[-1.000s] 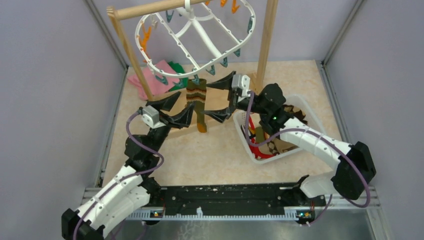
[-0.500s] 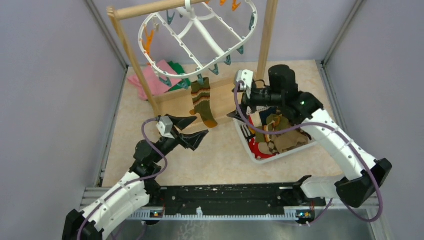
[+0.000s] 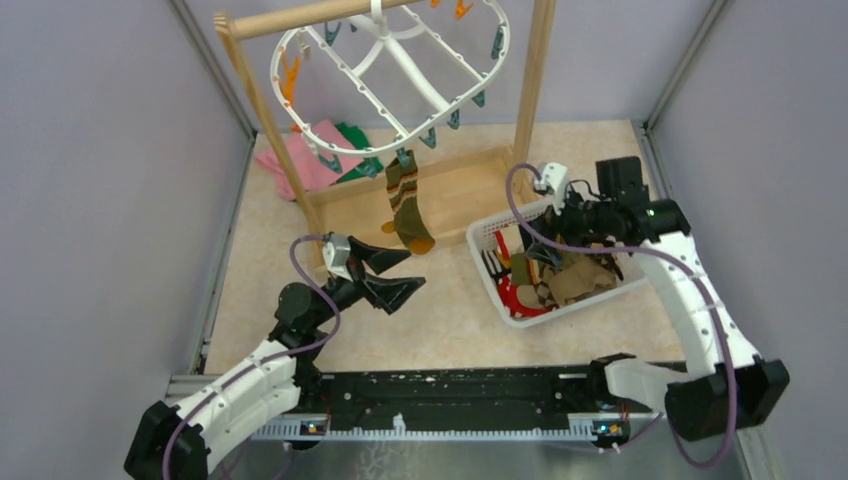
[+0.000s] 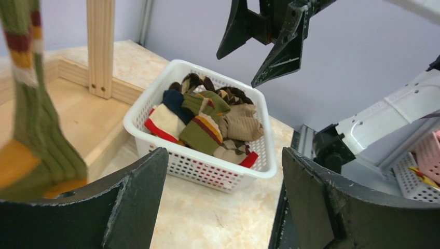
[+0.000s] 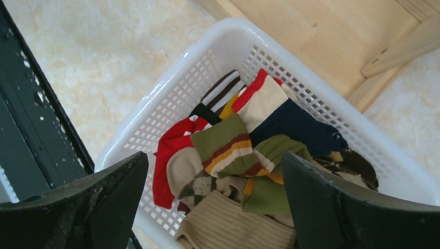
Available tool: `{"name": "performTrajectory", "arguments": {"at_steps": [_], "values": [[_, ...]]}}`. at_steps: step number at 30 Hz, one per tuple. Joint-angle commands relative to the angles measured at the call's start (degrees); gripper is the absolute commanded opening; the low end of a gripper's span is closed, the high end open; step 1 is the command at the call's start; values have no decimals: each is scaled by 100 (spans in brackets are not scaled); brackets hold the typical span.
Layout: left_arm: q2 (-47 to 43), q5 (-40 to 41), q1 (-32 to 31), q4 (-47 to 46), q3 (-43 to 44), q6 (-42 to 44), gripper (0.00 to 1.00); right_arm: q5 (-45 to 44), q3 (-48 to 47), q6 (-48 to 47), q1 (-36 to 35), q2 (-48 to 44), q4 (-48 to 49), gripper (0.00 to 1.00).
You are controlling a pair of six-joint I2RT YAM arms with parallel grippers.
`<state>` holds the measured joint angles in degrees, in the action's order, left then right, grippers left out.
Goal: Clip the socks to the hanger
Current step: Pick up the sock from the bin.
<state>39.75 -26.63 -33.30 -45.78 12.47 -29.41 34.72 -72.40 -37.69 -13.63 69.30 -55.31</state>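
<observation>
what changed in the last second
Both arms drew away from the olive-green striped sock: the left gripper pulled back toward its base, the right gripper swung over the white slotted basket of socks. Both jaws open. The sock stays clipped to the white oval plastic hanger.

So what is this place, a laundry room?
Probably a robot test booth, not a home: plain grey walls box in a small table, two robot arms are bolted to its edge, and a sock hanger and basket of socks are set out.
</observation>
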Motion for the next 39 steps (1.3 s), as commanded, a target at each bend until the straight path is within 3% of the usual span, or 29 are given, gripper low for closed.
{"name": "performTrajectory", "arguments": {"at_steps": [1, 6, 11, 15, 18, 22, 24, 27, 30, 34, 39], "values": [[27, -302, -8, -1062, -333, -486, 86, 713, 1004, 1042, 549, -683, 1840, 96], [377, -618, -1, -1232, -256, -521, 86, 778, 1452, 1302, 1104, -715, 2305, 92], [750, -838, -6, -1456, -206, -390, 86, 921, 1663, 1128, 1169, -478, 2352, 81], [1039, -977, -5, -1533, -139, -250, 85, 1446, 1609, 333, 1169, -266, 1854, 74], [1225, -1085, -2, -1666, -122, -131, 85, 2113, 1741, -1162, 1072, -366, 1293, 72], [1444, -1263, -4, -1828, -60, 48, 85, 2577, 1536, -5238, 898, -100, -509, 75], [1553, -1344, -3, -1829, -6, 126, 85, 2614, 1274, -5901, 790, 288, -812, 74], [1699, -1393, -8, -1829, 42, 120, 84, 2513, 1175, -5764, 425, 608, -596, 72], [1698, -1381, -2, -1825, 14, 94, 84, 1815, 1493, -4822, 30, 591, 133, 72], [1661, -1297, -5, -1850, -85, 142, 84, 1117, 1712, -3545, -26, 508, 957, 72], [1699, -1274, -8, -1752, -25, 119, 84, 808, 1640, -3186, -25, 689, 1004, 70]]}}
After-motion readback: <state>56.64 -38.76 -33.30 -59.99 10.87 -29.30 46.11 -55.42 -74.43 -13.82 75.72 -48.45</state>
